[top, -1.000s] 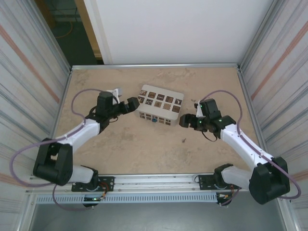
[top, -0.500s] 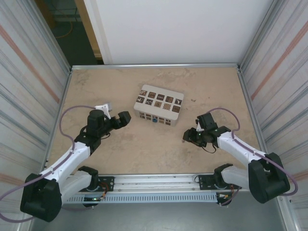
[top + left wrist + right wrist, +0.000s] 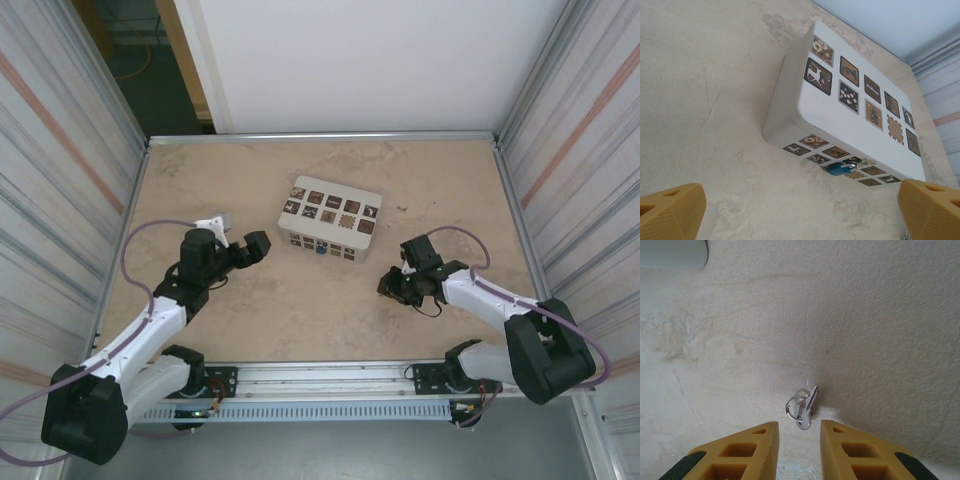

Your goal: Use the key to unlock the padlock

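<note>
So, closest in: my right pincer [image 3: 797,436] is low over the table [image 3: 880,315], jaws parted a moderate bit, nothing in them and not touching anything as far as I can see. The key [image 3: 804,407] lies flat right in front, just past the tips and pretty much lined up with the gap. It's on a little ring, and its long axis runs away from me, tipped slightly to the right. So the gap roughly straddles it already. I reckon a short push forward and down puts a jaw on each side. It's thin and flat on the surface though, so it could skate away when I close.

My right arm is clearly the nearer one to the key. My left pincer [image 3: 800,202] is off on the other side, jaws spread wide, holding nothing, aimed at the white box [image 3: 855,125].

Further out, the padlock [image 3: 840,168] is a tiny blue thing on the box's near side wall, low down by the table. It sits well apart from the key, ahead and to the left of my right pincer.
</note>
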